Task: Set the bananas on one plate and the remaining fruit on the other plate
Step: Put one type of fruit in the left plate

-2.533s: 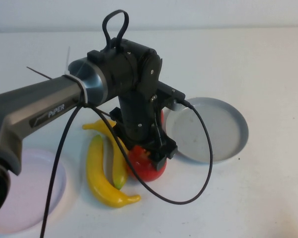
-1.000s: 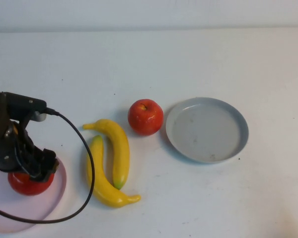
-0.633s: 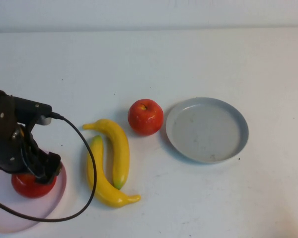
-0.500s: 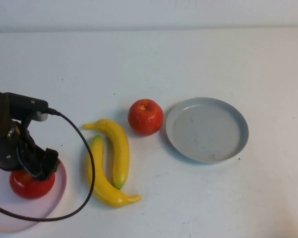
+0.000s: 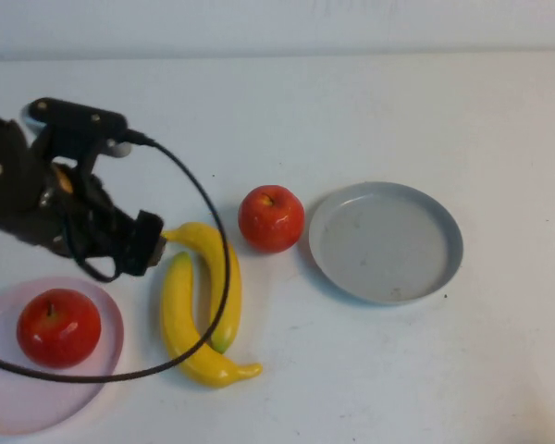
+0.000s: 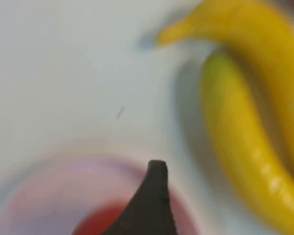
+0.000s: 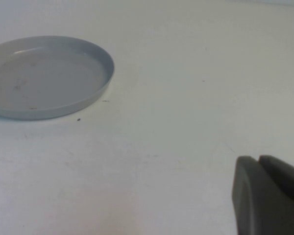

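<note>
One red apple (image 5: 58, 326) rests on the pale pink plate (image 5: 9, 416) at the front left. The other apple (image 5: 271, 218) sits on the table next to the grey-blue plate (image 5: 386, 242), which holds nothing. Two yellow bananas (image 5: 218, 273) (image 5: 187, 326) lie side by side between the plates. My left gripper (image 5: 129, 248) hovers open and empty between the pink plate and the bananas. One of its fingers (image 6: 154, 196) shows over the plate rim (image 6: 63, 166) and apple (image 6: 95, 225), with the bananas (image 6: 235, 137) beside it. My right gripper (image 7: 258, 164) is shut and empty, well away from the grey plate (image 7: 44, 76).
The left arm's black cable (image 5: 213, 277) loops over the bananas. The white table (image 5: 398, 111) stretches to the back and right. The right arm does not show in the high view.
My left gripper carried an apple from beside the bananas to the pink plate, let it go there, then rose and moved right toward the bananas. The right arm has not moved.
</note>
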Controlling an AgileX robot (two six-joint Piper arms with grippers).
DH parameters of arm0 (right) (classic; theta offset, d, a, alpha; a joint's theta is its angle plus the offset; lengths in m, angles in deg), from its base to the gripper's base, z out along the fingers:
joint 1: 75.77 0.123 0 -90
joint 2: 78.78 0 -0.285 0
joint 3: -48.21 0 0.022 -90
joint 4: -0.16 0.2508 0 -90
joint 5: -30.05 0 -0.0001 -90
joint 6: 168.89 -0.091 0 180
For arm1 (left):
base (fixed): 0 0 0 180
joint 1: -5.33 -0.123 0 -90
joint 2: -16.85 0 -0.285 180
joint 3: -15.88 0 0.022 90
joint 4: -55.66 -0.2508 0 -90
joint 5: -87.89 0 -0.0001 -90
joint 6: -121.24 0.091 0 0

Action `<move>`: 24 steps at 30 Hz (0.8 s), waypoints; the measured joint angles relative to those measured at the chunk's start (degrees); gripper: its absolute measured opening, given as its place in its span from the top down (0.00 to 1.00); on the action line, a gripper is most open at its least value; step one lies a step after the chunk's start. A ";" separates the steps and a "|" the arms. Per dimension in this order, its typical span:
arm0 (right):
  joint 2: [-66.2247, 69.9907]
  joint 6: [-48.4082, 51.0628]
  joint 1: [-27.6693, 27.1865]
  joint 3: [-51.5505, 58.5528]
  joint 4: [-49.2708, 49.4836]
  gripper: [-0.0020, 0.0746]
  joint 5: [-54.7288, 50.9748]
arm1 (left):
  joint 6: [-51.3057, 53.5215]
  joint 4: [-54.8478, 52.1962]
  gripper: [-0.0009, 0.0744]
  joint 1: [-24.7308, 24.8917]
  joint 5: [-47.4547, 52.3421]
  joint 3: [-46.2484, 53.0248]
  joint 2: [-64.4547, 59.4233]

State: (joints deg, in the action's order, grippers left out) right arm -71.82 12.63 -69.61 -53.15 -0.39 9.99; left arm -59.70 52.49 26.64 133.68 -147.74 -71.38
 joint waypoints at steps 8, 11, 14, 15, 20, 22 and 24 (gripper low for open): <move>0.00 0.00 0.00 0.00 0.00 0.99 0.00 | 6.89 0.60 0.10 10.68 -2.22 -17.36 -14.57; 0.00 0.00 0.00 0.00 0.00 0.99 0.00 | 8.03 0.57 0.10 12.08 -1.46 -23.58 -20.43; 0.00 0.00 0.00 0.00 0.00 0.99 0.00 | 8.68 0.57 0.10 12.67 0.37 -28.58 -25.80; 0.00 0.00 0.00 0.00 0.00 0.99 0.00 | 8.98 0.57 0.10 12.76 0.99 -29.96 -27.31; 0.00 0.00 0.00 0.00 0.00 0.99 0.00 | 9.72 0.32 0.10 12.76 2.30 -34.24 -32.31; 0.00 0.00 0.00 0.00 0.00 0.99 0.00 | 9.86 0.08 0.10 12.76 3.37 -35.67 -33.67; 0.00 0.00 0.00 0.00 0.00 0.99 0.00 | 9.86 -0.68 0.10 12.76 3.77 -36.88 -34.98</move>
State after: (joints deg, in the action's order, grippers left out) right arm -71.82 12.63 -69.61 -53.15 -0.39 9.99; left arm -49.84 51.81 39.40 137.45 -184.62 -106.36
